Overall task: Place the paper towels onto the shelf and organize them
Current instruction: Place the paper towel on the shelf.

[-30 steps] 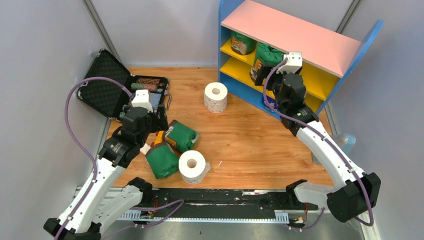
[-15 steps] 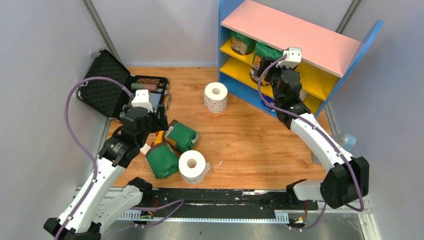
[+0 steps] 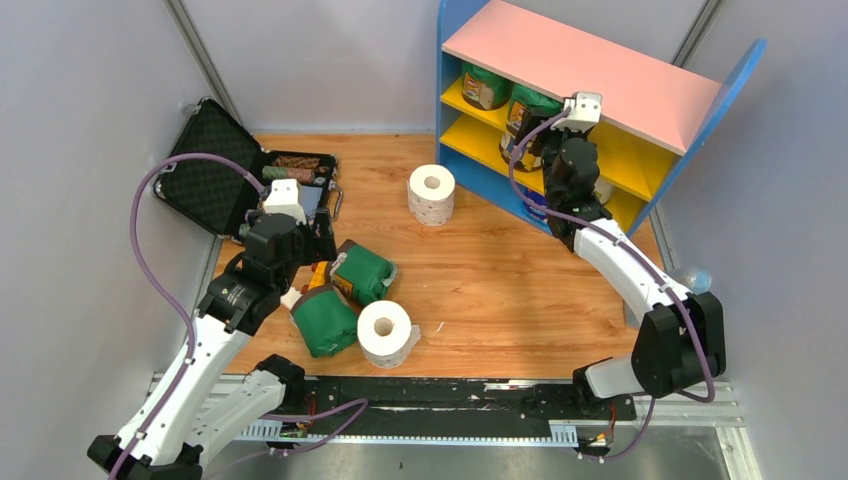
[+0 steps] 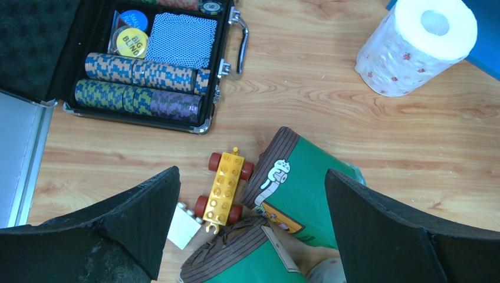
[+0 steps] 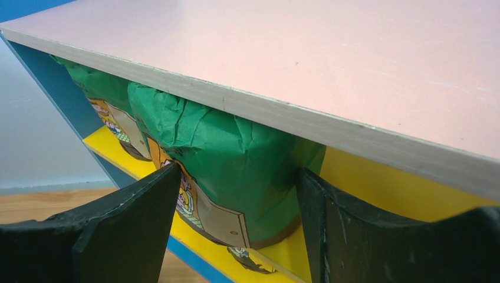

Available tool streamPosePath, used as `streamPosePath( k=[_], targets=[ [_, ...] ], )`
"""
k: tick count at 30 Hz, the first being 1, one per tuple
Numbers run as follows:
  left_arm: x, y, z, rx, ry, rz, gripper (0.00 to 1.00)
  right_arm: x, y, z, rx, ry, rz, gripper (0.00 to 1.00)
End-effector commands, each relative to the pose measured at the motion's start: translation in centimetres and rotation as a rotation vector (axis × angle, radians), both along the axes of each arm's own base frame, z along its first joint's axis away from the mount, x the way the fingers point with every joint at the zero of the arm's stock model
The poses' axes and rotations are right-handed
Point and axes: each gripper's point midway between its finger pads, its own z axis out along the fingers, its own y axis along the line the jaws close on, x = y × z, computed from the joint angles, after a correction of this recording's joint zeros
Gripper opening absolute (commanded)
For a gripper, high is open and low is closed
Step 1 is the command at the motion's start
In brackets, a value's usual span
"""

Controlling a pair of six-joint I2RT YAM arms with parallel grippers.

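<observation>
Right tool (image 5: 236, 177) clamps green roll (image 5: 230, 135) on shelf (image 5: 354, 88): soft, light wrap, grip mid-body gently. Left tool (image 4: 250, 177) wide, empty.

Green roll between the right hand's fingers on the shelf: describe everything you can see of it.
The green roll is a cylinder in crinkled green wrap with a brown-edged cartoon label low on its side. It stands about upright on the upper yellow board, its top hidden under the pink board. The right hand has a finger against each side. A second green roll sits beside it; whether they touch is unclear.
</observation>
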Motion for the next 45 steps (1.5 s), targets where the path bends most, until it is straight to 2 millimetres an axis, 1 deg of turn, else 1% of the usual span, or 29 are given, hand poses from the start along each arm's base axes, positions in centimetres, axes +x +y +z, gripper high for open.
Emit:
streamPosePath(
  k=[1, 13, 19, 24, 26, 29, 33, 37, 45],
  targets=[
    [0.3, 0.3, 0.8, 0.004, -0.036, 0.014, 1.00, 0.8, -0.2, 0.3, -0.018, -0.045, -0.005, 0.73],
    [0.3, 0.5, 0.8, 0.005, -0.038, 0.019, 1.00, 2.9, 0.5, -0.5, -0.036, -0.057, 0.019, 0.76],
    [0.3, 0.6, 0.9, 0.008, -0.040, 0.024, 1.00, 3.6, 1.3, -0.1, -0.042, -0.066, 0.052, 0.77],
    [0.3, 0.6, 0.8, 0.009, -0.040, 0.026, 1.00, 4.2, 1.8, -0.2, -0.046, -0.062, 0.071, 0.78],
    [0.3, 0.7, 0.8, 0.010, -0.041, 0.028, 1.00, 4.4, 1.8, -0.4, -0.047, -0.056, 0.067, 0.79],
    [0.3, 0.7, 0.8, 0.011, -0.041, 0.029, 1.00, 4.6, 1.1, -0.8, -0.042, -0.047, 0.030, 0.82],
    [0.3, 0.7, 0.8, 0.011, -0.040, 0.029, 1.00, 4.5, 0.3, -1.3, -0.035, -0.033, -0.012, 0.87],
    [0.3, 0.7, 0.8, 0.010, -0.040, 0.028, 1.00, 3.6, 0.3, -1.7, -0.021, -0.017, -0.002, 0.91],
    [0.2, 0.6, 0.9, 0.005, -0.044, 0.027, 1.00, 1.8, -0.4, -2.5, 0.005, 0.023, -0.010, 0.92]
  ],
)
